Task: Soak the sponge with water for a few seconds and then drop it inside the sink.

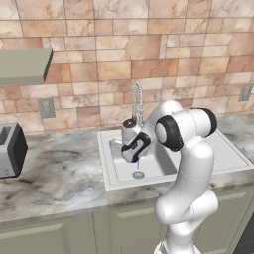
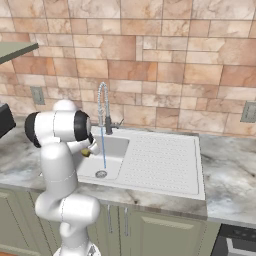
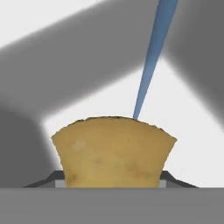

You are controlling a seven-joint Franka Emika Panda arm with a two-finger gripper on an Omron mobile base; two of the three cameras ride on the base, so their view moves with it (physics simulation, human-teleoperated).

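Sponge (image 3: 113, 151) pinched between fingers (image 3: 57, 178), lower centre, water falling past it; sink (image 1: 113, 171) set in marbled tabletop (image 1: 59, 173), tiled wall (image 1: 129, 44) above

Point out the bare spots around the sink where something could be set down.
Free: ribbed drainboard right of the basin; marble counter between toaster and sink. Crowded: basin under the tap, with pincer, sponge and water.

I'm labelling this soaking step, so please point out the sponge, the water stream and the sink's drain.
sponge (image 3: 113, 151): hand view, middle of its yellow face.
water stream (image 2: 103, 150): right base view, midway down the blue line.
sink's drain (image 2: 101, 174): right base view, centre of the round metal ring.
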